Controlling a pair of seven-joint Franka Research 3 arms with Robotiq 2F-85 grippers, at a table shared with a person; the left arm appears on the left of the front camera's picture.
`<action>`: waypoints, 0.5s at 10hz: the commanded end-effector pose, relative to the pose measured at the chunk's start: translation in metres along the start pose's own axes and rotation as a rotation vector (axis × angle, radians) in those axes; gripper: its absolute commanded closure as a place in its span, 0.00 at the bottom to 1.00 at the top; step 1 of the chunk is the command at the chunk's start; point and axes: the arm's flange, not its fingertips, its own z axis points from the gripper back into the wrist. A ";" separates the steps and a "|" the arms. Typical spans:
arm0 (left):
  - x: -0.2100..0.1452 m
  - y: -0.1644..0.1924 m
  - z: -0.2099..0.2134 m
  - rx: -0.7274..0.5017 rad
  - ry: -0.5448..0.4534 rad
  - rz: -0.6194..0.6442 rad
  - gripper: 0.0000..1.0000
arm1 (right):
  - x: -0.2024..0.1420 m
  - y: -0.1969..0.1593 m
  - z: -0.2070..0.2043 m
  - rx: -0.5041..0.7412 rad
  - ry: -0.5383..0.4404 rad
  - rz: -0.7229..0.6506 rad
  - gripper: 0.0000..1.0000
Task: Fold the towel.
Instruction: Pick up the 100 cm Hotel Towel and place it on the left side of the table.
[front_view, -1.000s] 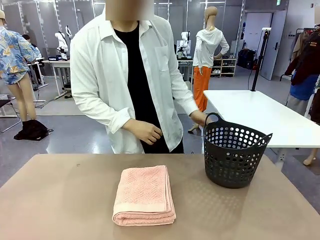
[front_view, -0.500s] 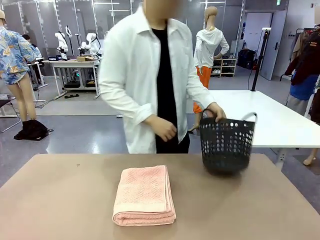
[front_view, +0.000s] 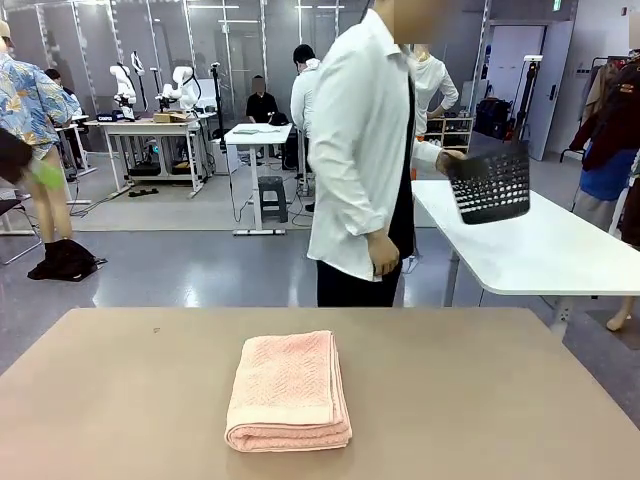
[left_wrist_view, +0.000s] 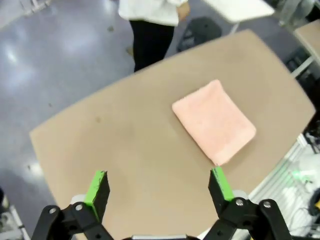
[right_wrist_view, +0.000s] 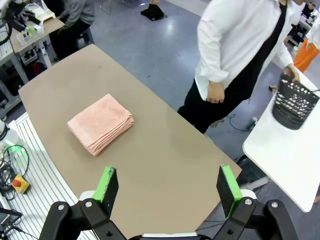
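The towel lies already folded into a thick, squarish pad near the middle of the bench, slightly toward the robot's edge. Its long axis runs from the robot toward the far side, its stacked fold edges face the robot, and a plain band crosses it near that end. In the left wrist view the towel sits ahead and off to one side of the left hand, whose green-padded fingers stand wide apart with nothing between them, high above the bench. In the right wrist view the towel again lies ahead and to one side of the right hand, likewise spread wide, empty and well above the bench. Neither hand looks clearly nearer; both hang well apart from the cloth, so any further fold would call for a long descent first. The person stands beyond the far edge, turned away, holding a black basket over a white table.
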 end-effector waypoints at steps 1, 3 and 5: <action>-0.006 -0.011 -0.040 -0.018 0.031 0.091 0.00 | 0.000 0.000 0.001 -0.002 0.001 -0.003 0.00; -0.023 -0.018 -0.094 -0.074 0.081 0.181 0.00 | 0.000 0.000 0.001 -0.002 0.001 -0.003 0.00; -0.042 -0.032 -0.163 -0.106 0.198 0.261 0.00 | 0.000 0.000 0.001 -0.002 0.001 -0.003 0.00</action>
